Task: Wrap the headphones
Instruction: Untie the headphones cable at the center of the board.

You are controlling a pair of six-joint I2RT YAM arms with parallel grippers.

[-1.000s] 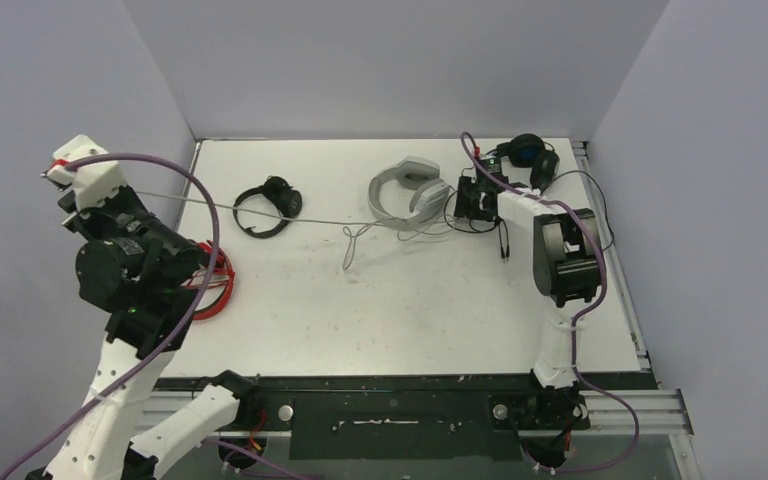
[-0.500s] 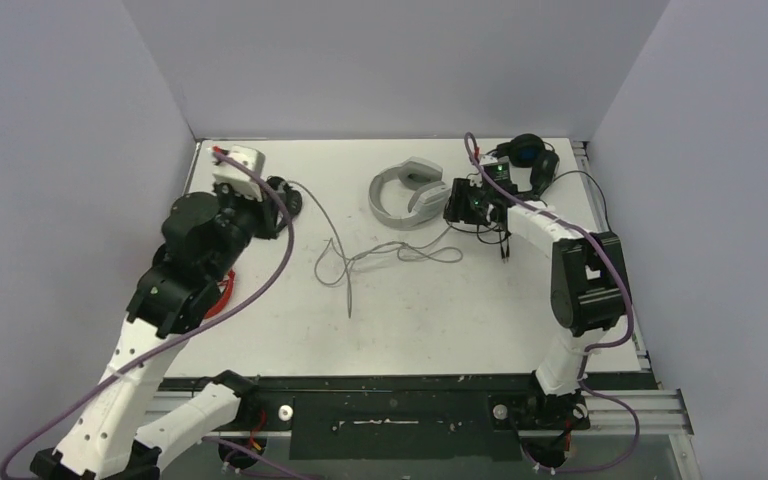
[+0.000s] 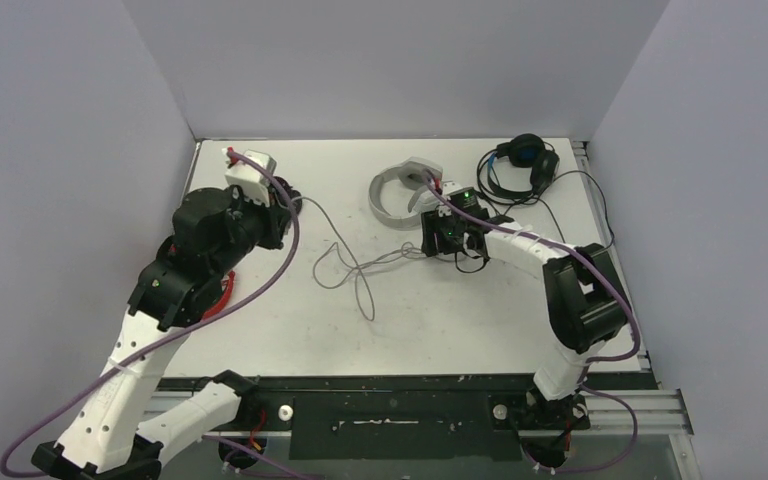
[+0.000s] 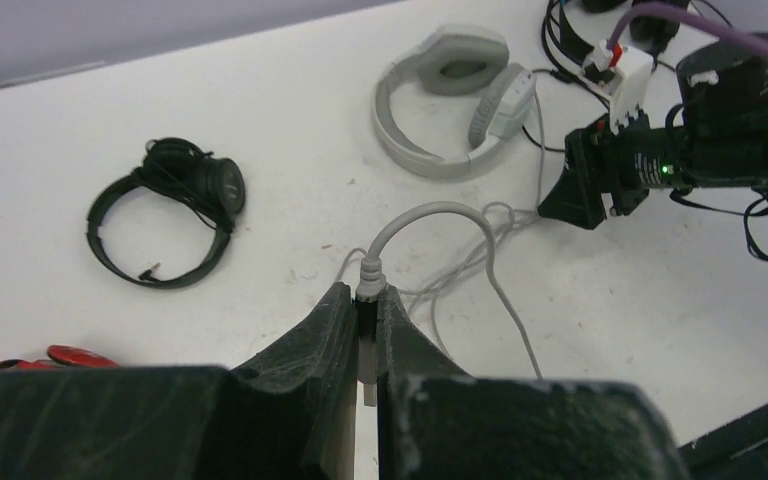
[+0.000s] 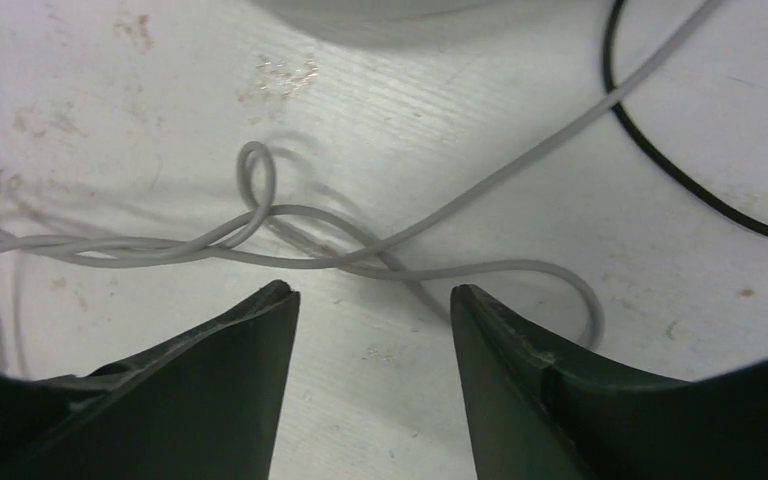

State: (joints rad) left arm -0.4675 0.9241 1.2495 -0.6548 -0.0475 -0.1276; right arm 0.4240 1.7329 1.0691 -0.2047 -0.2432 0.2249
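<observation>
I had the left gripper (image 4: 364,325) pinched shut on the grey cable (image 4: 430,210) at its plug (image 4: 368,272) to control that end; the right gripper (image 5: 372,300) hung open, empty, above the cable's loops (image 5: 260,190).

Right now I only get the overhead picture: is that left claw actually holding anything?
Observer: Yes. Its wrist camera shows the left gripper clamped on the plug end of the grey cable.
Operator: And the right one?
Observer: The right gripper is open with nothing between its fingers; the cable curls into a small loop just ahead of them.
Operator: Anything else down there?
Observer: A thin black cable crosses the upper right corner of that close-up.
</observation>
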